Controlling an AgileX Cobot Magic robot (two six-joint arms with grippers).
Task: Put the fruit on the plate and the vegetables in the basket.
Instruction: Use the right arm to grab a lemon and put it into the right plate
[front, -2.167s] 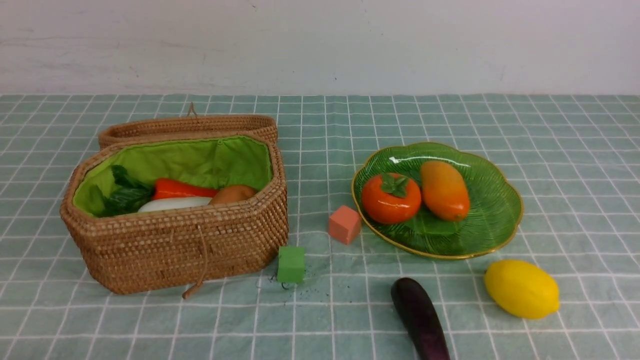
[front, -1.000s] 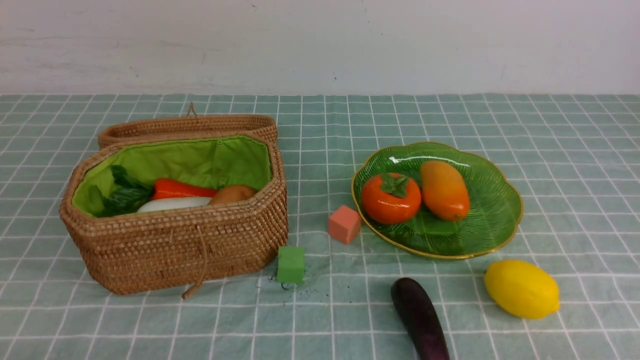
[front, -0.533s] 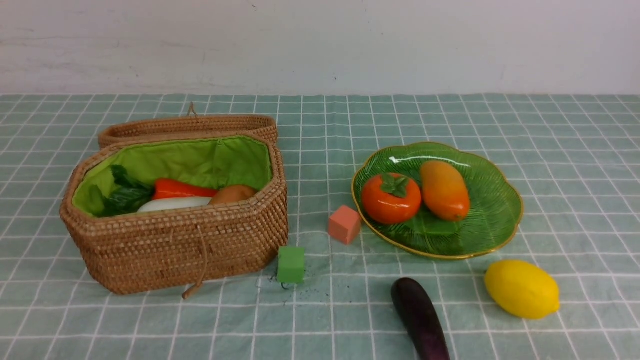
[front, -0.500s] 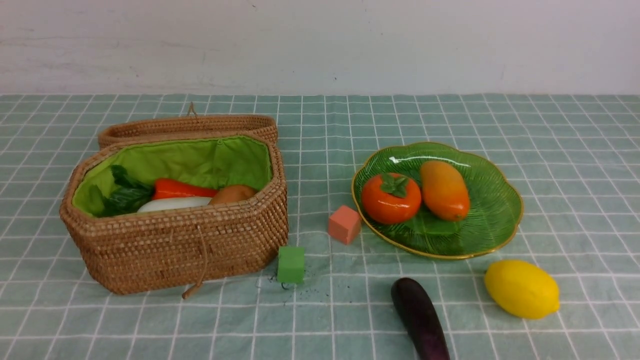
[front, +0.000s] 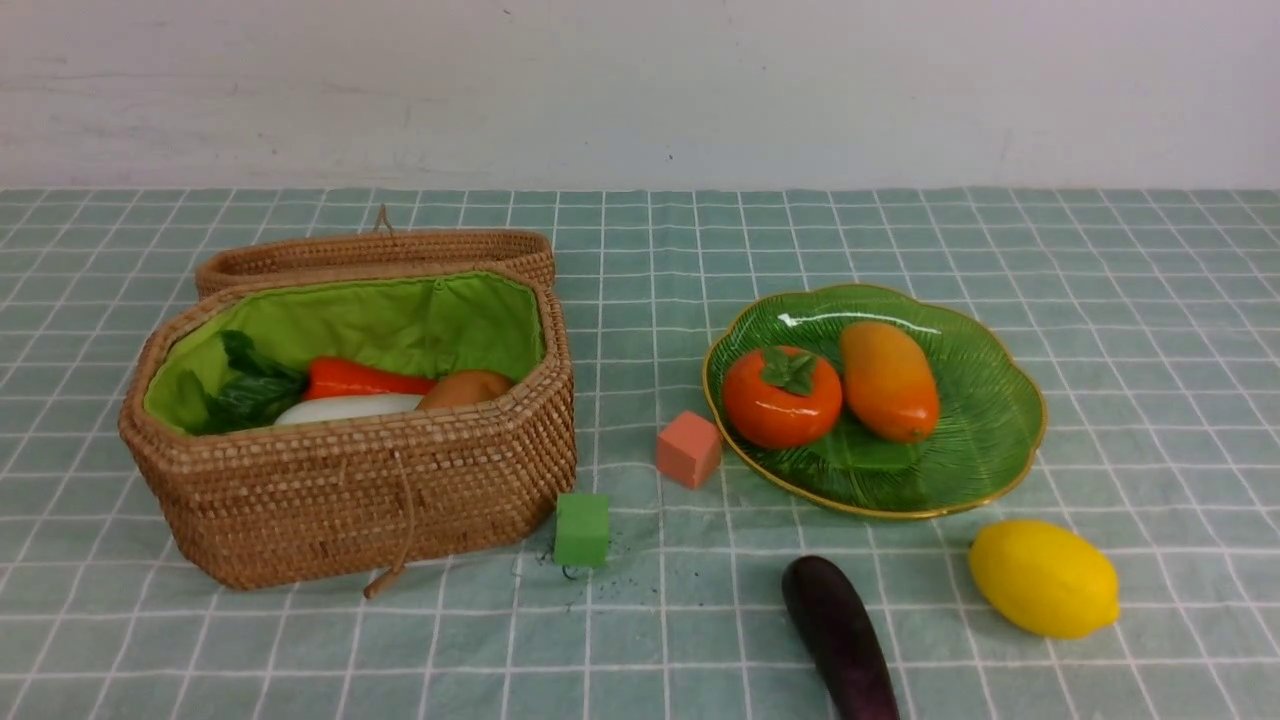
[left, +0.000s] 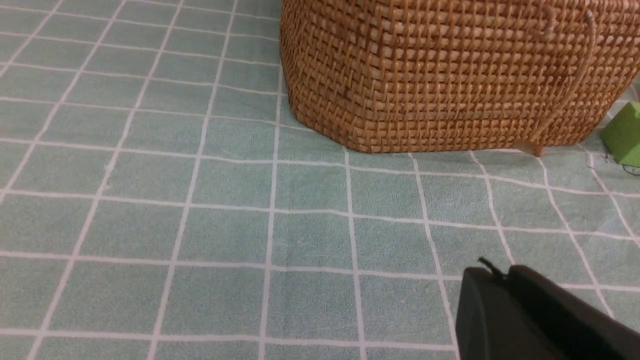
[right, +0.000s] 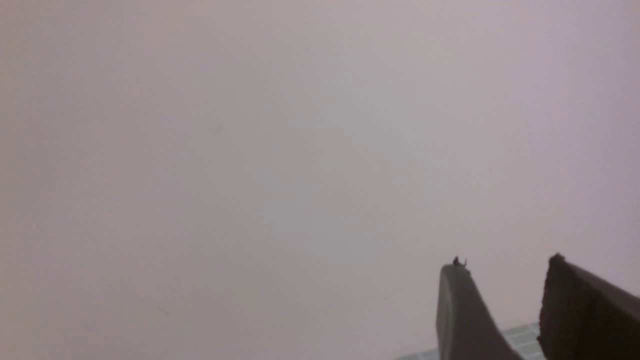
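Left gripper (left: 500, 272): fingers pressed together, nothing between them. It hangs low over the checked tablecloth (left: 200, 225), near the basket (left: 450, 75) on the robot's side of its woven wall. We judge it parked, not working.

Right gripper (right: 505, 265): fingers a moderate gap apart, empty, aimed up at the bare wall (right: 250, 150). We cannot place it against the basket from its own view. Neither arm shows in the front view, which we read as a pause between picks.

Inside the basket (front: 350, 490), against its bright green lining: leafy greens (front: 245, 385), red pepper (front: 360, 379), white vegetable (front: 345, 407), potato (front: 465, 388). The lid (front: 375, 255) lies open behind, so the mouth is free for a drop from above.

Just off the basket's right front corner sits a green cube (front: 582, 528), and a pink cube (front: 689, 448) a little farther right. Neither belongs to the sort.

Well to the basket's right is the plate (front: 990, 440), ribbed green glass with a thin gold rim. It holds the persimmon (front: 782, 397) and the mango (front: 888, 380), which touch each other.

Two items remain out:
- The eggplant (front: 838, 635) is long, dark purple and glossy. It lies on the cloth right of the basket and nearer the robot, with its end cut off by the picture's edge.
- The lemon (front: 1043, 577) is bright yellow and oval with a blunt tip. It is farthest right of the basket, just outside the plate's near rim.

We judge the sort mostly done.
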